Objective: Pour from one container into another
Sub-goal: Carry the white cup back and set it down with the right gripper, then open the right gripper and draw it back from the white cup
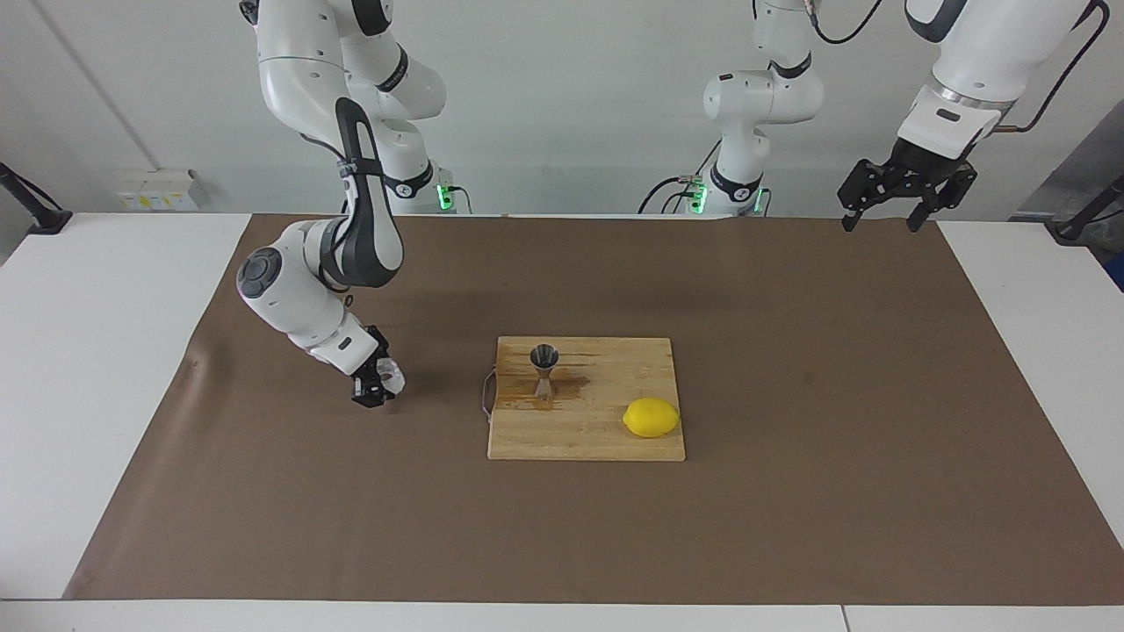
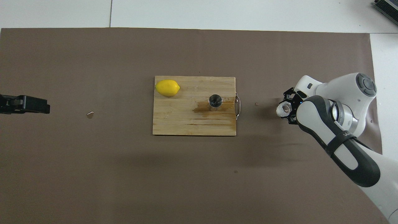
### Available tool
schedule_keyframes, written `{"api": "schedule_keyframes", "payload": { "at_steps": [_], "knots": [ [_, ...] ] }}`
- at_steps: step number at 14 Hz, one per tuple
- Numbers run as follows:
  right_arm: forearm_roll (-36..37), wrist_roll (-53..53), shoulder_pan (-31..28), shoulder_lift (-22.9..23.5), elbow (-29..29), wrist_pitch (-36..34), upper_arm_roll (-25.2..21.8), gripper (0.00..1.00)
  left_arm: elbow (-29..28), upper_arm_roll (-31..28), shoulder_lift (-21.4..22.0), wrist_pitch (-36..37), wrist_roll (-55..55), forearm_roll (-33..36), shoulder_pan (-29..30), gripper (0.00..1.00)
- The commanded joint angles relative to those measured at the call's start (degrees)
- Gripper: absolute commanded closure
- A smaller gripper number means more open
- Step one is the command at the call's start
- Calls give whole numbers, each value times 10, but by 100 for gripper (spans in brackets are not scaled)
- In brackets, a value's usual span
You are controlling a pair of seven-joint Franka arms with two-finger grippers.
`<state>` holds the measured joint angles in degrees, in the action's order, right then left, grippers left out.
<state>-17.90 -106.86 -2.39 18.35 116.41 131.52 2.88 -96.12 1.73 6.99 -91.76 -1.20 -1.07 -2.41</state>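
The clear squat cup (image 1: 390,377) is in my right gripper (image 1: 376,388), which is shut on it low over the brown mat, beside the cutting board toward the right arm's end. It also shows in the overhead view (image 2: 284,109), rim tilted toward the board, in the right gripper (image 2: 289,109). The steel jigger (image 1: 543,372) stands upright on the wooden board (image 1: 606,443) beside a wet stain; from overhead the jigger (image 2: 215,102) shows its round mouth. My left gripper (image 1: 885,218) waits raised and open at the left arm's end, also seen from overhead (image 2: 25,104).
A yellow lemon (image 1: 651,417) lies on the board's corner farther from the robots, toward the left arm's end. The board (image 2: 186,124) has a metal handle (image 2: 238,107) on the cup's side. Small wet spots (image 2: 90,114) mark the brown mat (image 2: 124,171).
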Motion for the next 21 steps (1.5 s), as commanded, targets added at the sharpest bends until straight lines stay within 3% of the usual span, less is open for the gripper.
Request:
{"api": "schedule_keyframes", "payload": {
  "at_steps": [1,5,10,14,17,21],
  "knots": [
    [-18,-19,-10,-21,15,-2,7,0,-14,-2,16,4,-1,-2,-1,0],
    [-18,18,0,-72,7,-10,7,0,-14,-2,16,4,-1,-2,0,0],
    [35,201,4,-132,-34,-79,5,0,-14,-2,16,4,-1,-2,-1,0],
    [143,445,10,-158,-102,-151,9,0,-14,-2,16,4,-1,-2,0,0],
    [166,623,14,-167,-149,-191,6,0,-14,-2,16,4,-1,-2,0,0],
    [196,951,13,-179,-193,-268,5,0,-14,-2,16,4,-1,-2,0,0]
  ]
}}
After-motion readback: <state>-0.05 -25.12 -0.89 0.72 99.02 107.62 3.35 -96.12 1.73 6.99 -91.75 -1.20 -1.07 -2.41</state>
